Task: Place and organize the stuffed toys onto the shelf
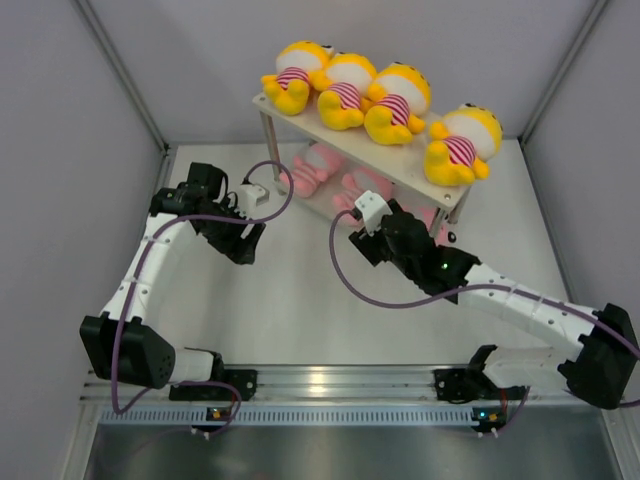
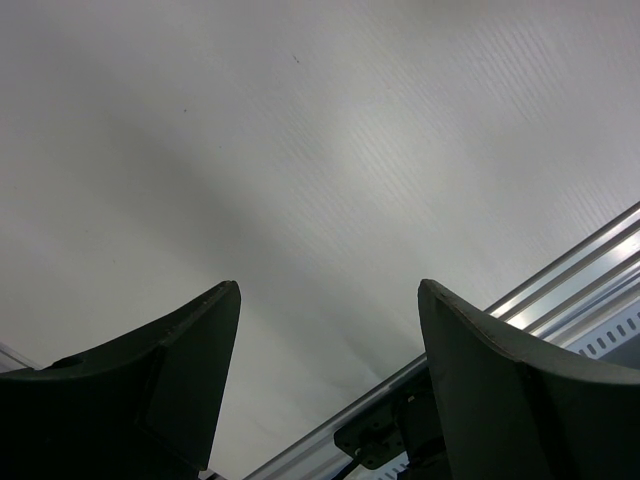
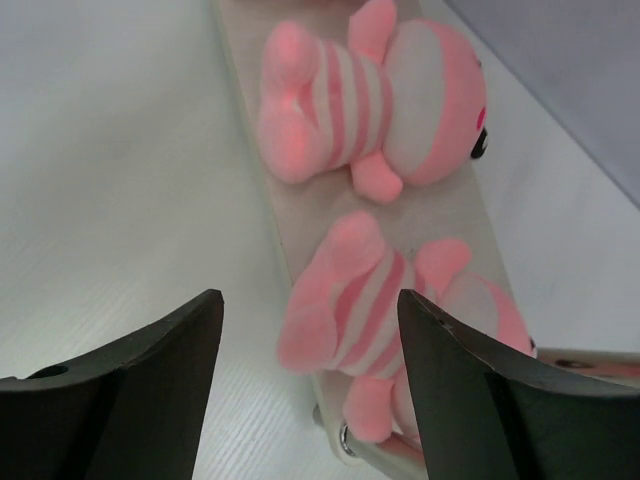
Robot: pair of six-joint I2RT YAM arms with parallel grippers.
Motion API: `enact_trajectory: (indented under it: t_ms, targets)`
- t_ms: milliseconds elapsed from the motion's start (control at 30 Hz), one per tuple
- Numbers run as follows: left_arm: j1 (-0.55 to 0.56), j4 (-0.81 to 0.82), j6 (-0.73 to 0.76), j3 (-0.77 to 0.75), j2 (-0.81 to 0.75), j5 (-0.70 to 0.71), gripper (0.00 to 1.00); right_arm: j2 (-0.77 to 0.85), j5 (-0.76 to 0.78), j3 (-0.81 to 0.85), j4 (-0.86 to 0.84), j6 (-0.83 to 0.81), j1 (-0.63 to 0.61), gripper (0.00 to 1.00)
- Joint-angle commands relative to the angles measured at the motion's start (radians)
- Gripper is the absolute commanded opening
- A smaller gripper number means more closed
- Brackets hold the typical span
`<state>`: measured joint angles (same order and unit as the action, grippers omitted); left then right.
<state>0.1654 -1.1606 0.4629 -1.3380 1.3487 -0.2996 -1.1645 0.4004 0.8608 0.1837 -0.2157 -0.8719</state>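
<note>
Our right gripper (image 3: 310, 300) stands wide and empty. The pink toys (image 3: 350, 310) lie at its twelve o'clock, on the lower board of the shelf (image 1: 408, 155). Yellow toys (image 1: 345, 90) line the top, and our left gripper (image 2: 330, 290) gapes, empty too. Placing seems finished, so next we back out cleanly.

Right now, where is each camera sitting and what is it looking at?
Top: above and behind, looking down on left arm, right arm, the shelf, yellow toys.
Left wrist: faces bare table and rail; left gripper open.
Right wrist: faces the shelf's lower board; right gripper open.
Top and right wrist share the pink toys.
</note>
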Motion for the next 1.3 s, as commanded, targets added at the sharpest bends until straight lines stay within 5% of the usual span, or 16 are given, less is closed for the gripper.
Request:
enact_trajectory:
  t_ms: [0,333,733,867,1000,1267]
  targets:
    - [-0.003,-0.005,0.003,-0.007,-0.025,-0.024,0.78,-0.063,0.028,0.156,0.195,-0.036,-0.013,0.71]
    - [-0.003,-0.005,0.011,0.006,-0.051,-0.016,0.78,-0.375,0.133,0.415,0.536,0.084,0.014,0.68]
    - [-0.003,-0.005,0.011,0.005,-0.052,-0.019,0.78,-0.483,0.153,0.426,0.494,0.046,0.063,0.62]
    - [-0.003,-0.005,0.013,0.005,-0.052,-0.010,0.78,-0.515,0.158,0.423,0.516,0.007,0.076,0.27]
    - [-0.003,-0.005,0.011,0.003,-0.054,-0.010,0.78,-0.497,0.140,0.397,0.514,-0.042,0.074,0.05]
    - [-0.003,-0.005,0.013,0.000,-0.043,-0.018,0.78,-0.279,-0.077,0.302,0.458,-0.209,0.062,0.00]
